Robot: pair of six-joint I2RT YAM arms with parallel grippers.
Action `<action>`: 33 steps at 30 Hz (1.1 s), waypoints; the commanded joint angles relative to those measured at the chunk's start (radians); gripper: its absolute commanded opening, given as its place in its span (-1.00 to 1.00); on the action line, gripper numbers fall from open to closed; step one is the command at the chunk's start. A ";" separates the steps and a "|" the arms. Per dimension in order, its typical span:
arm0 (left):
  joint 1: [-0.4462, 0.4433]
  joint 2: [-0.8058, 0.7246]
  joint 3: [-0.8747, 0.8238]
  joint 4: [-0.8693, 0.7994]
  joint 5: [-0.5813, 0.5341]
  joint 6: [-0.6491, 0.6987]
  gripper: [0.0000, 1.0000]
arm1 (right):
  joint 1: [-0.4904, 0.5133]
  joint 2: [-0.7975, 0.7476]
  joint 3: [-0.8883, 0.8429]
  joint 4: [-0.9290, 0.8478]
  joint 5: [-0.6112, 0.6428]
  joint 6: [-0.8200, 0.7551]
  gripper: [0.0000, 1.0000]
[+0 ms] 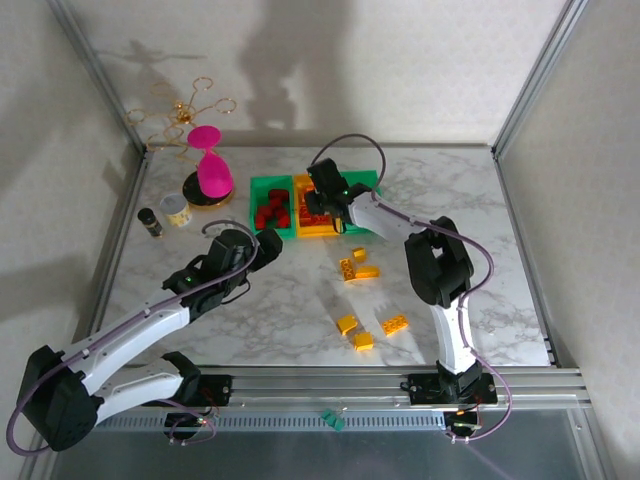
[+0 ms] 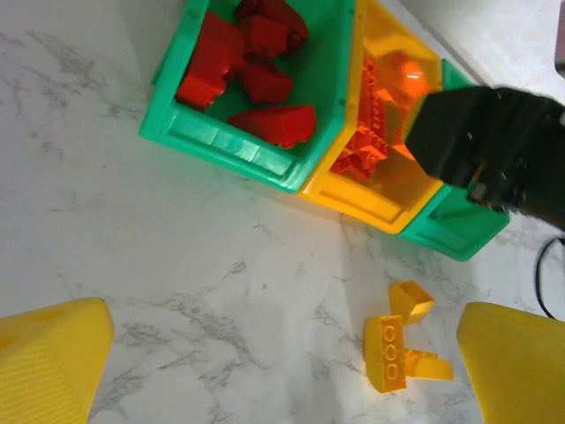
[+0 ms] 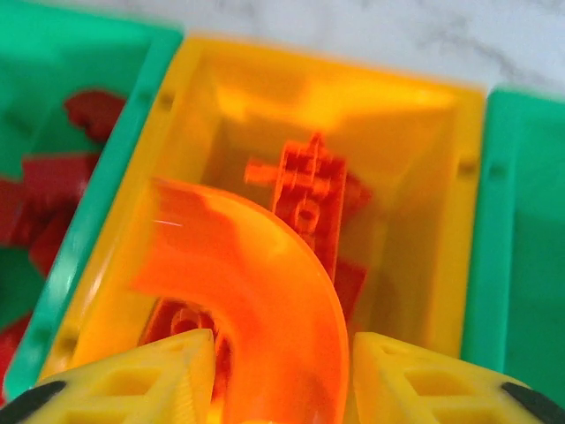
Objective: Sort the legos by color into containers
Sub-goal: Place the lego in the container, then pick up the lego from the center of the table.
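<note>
Right wrist view: an orange arch brick [image 3: 256,291] is pinched between the right gripper's [image 3: 282,375] fingers, just above the orange bricks [image 3: 305,185] inside the yellow-orange bin [image 3: 327,53]. That arm reaches far forward, wrist bent down over the bin. Three bins touch side by side: a left green bin [image 2: 229,141] holding red bricks [image 2: 265,84], the yellow-orange one, and a right green bin [image 3: 530,221]. Six yellow bricks [image 1: 394,323] lie loose on the table [image 1: 250,320]. The left gripper [image 2: 282,371] hovers nearby, spread wide and holding nothing.

The left arm [image 1: 140,335] and right arm [image 1: 452,335] share white links, black joints, mauve cables [image 1: 348,137], ribbed yellow jaws.
</note>
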 commanded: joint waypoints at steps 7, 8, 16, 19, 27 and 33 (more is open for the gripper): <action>0.001 0.001 0.034 0.036 0.010 0.041 0.99 | -0.014 -0.035 0.061 0.008 0.012 -0.023 0.11; 0.000 -0.001 0.034 0.035 0.013 0.042 0.99 | -0.014 -0.062 0.035 0.018 0.006 -0.023 0.11; -0.028 -0.009 0.027 0.039 0.036 0.052 0.99 | -0.011 -0.332 -0.270 0.044 -0.026 0.023 0.24; -0.043 -0.010 0.016 0.047 0.045 0.045 0.99 | -0.011 -0.429 -0.380 0.033 -0.031 0.050 0.33; -0.098 -0.023 -0.046 0.106 0.017 0.004 0.99 | -0.012 -0.583 -0.600 -0.002 -0.022 0.134 0.48; -0.138 -0.017 -0.075 0.135 -0.002 -0.029 0.99 | -0.012 -0.612 -0.731 0.019 -0.012 0.186 0.58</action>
